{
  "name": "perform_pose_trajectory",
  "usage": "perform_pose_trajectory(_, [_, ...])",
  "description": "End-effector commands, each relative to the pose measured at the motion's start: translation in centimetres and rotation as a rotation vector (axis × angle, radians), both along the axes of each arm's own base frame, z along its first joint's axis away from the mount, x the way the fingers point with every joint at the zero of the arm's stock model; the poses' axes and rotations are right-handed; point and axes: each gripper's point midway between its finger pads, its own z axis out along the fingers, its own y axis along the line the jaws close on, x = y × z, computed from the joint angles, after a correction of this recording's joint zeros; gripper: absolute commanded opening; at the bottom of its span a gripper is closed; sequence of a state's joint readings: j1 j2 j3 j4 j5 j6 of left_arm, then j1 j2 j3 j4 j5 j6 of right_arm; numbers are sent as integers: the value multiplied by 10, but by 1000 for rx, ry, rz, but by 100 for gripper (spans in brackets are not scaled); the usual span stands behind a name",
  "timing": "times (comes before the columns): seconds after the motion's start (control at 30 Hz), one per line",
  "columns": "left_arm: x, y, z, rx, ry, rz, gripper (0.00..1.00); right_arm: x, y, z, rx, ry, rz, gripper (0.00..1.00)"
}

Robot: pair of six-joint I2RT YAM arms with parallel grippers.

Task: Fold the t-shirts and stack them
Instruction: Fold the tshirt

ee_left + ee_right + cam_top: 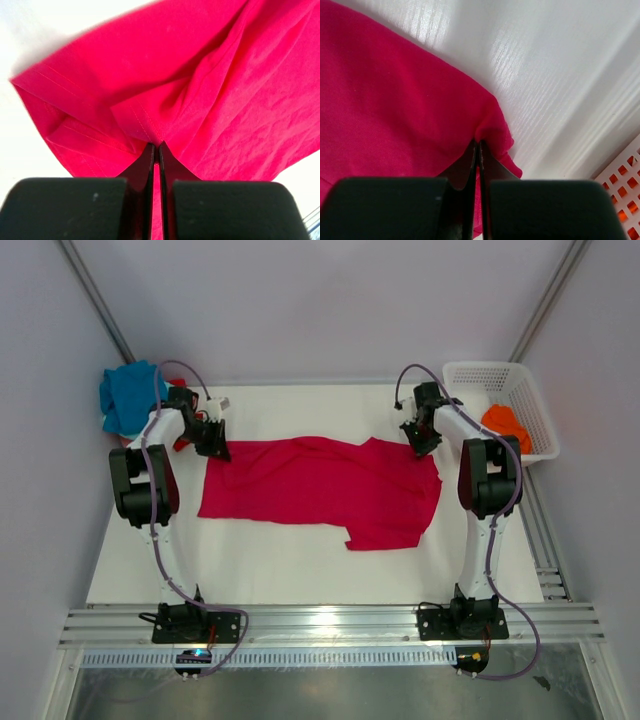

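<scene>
The left jaws and right jaws were closed tight on the crimson t-shirt (310, 485) between them; folding likely needed a matched lift.

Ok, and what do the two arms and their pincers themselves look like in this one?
The left arm and right arm both have slim white links, bulky black joint housings and black bases. A thin purplish cable loops along each. The left pincer and right pincer are matte black, with two flat fingers tapering to thin tips on blocky mounts. No markings show.
</scene>
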State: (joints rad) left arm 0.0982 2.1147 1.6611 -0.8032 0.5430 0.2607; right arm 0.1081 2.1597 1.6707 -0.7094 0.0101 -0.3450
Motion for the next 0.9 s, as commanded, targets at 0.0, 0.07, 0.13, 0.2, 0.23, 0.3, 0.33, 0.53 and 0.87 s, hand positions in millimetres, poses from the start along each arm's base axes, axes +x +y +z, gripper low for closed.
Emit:
perform_pose_trajectory(0.0, [26,3,24,-7,-88,24,0,22,7,60,42,-173,18,3])
perform_pose_trajectory(0.07, [41,5,42,-2,-148,39,0,31,8,83,49,-241,17,3])
perform_pose_trajectory(0.13, [52,5,56,-6,-188,51,0,38,11,103,64,-296,21,3])
perform_pose_trajectory(0.2, [66,6,74,-3,-242,63,0,46,13,126,78,-360,23,3])
perform_pose_trajectory(0.23, [70,7,82,-2,-260,73,0,47,15,132,90,-377,23,3])
perform_pose_trajectory(0.3, [81,11,97,14,-300,87,0,51,17,146,102,-411,20,3])
perform_pose_trajectory(0.33, [85,12,106,16,-322,92,0,52,18,150,109,-421,22,3])
perform_pose_trajectory(0.53, [92,14,127,33,-381,88,0,63,16,172,101,-504,13,3])
perform_pose_trajectory(0.87, [126,22,151,58,-534,131,0,94,8,217,97,-716,-63,3])
